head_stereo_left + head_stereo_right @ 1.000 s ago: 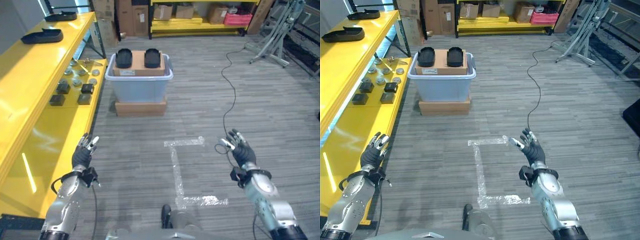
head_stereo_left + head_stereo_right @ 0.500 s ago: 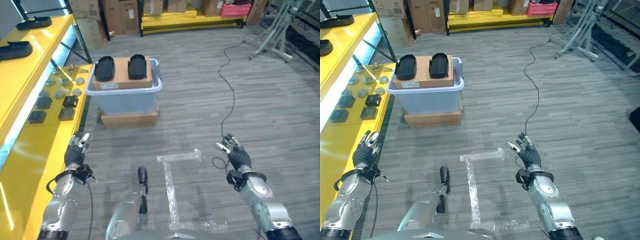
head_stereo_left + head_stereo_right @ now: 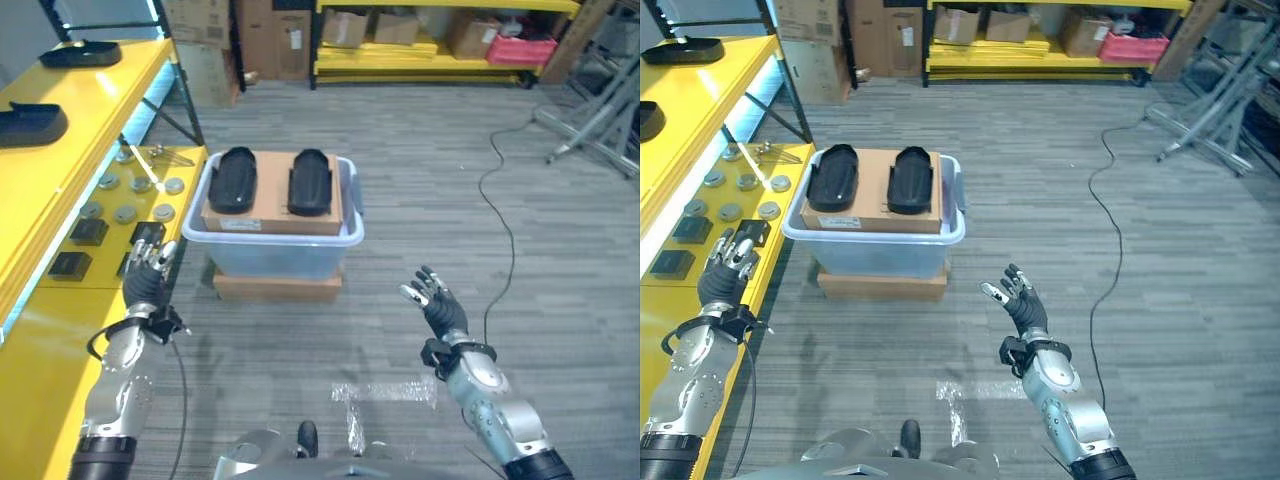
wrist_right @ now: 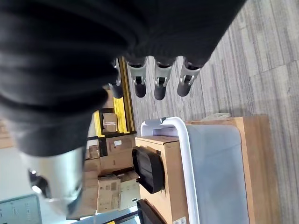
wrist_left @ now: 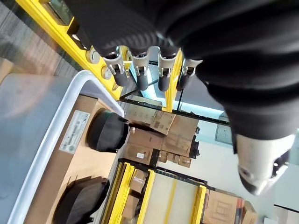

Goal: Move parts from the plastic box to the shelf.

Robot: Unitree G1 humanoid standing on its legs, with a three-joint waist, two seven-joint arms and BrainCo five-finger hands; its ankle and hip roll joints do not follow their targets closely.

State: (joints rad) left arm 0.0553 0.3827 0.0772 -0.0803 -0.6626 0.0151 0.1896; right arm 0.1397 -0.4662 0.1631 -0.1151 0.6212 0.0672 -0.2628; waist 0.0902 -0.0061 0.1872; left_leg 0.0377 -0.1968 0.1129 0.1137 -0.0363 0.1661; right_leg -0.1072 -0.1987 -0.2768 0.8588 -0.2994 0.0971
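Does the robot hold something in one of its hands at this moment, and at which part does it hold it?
Nothing is held. The left hand and the right hand are both open in the air, short of the plastic box. The two black parts lie on the cardboard in it.

You get bright, even overhead light with soft, faint shadows on the floor [image 3: 420, 200]. The yellow shelf [image 3: 60, 160] throws a glossy sheen at nine o'clock, with a cyan glow strip along its edge. Up close, the wrist covers blur into dark masses; the plastic box [image 3: 875, 245] stays sharp.
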